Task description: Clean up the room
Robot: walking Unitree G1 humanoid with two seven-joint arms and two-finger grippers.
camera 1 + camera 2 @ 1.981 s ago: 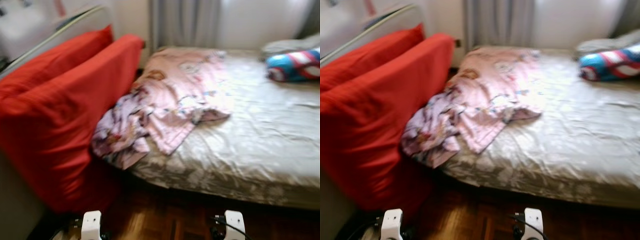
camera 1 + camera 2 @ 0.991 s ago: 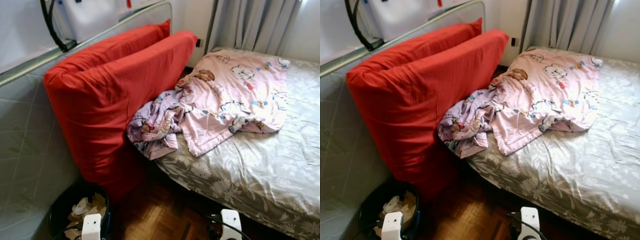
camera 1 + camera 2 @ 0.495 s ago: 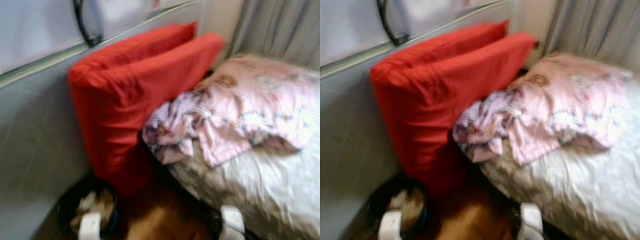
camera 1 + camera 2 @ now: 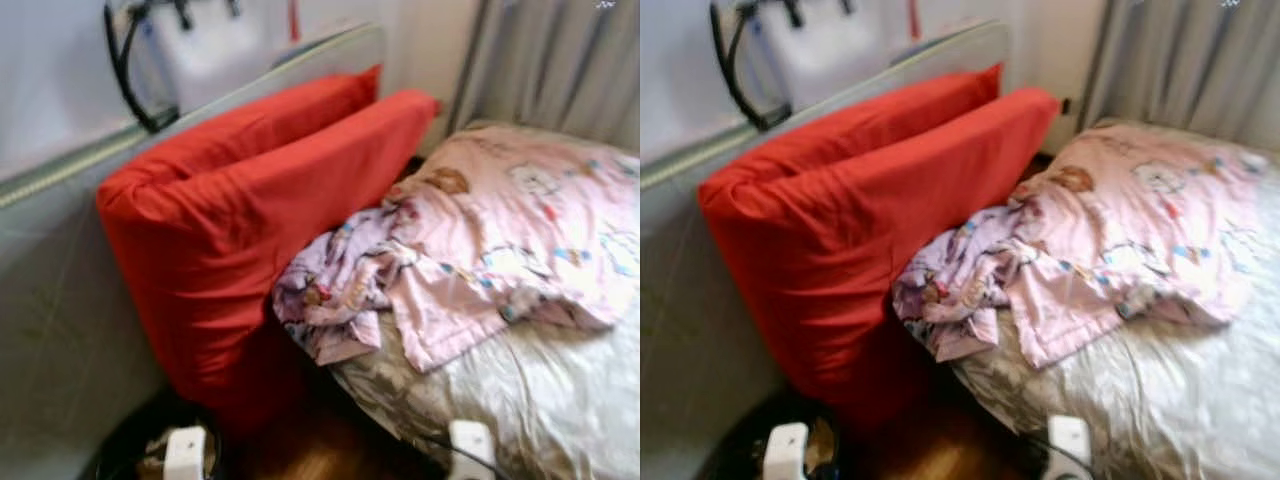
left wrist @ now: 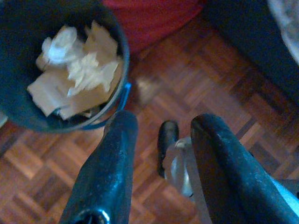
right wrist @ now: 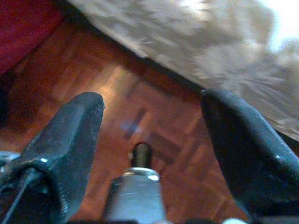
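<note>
Leaning red cushions (image 4: 250,230) crowd the bed (image 4: 560,400) – paper-filled bin (image 5: 70,70) below; both arms' jaws spread, holding nothing

Crumpled pink blanket (image 4: 480,250) spills off the bed's (image 4: 560,400) corner.

Parquet floor (image 5: 196,74); bed (image 4: 560,400) with floral sheet; grey curtains (image 4: 560,60); pale wall (image 4: 50,60).

Left pincer (image 5: 161,128) and right pincer (image 6: 152,109) hang low, fingers spread.
</note>
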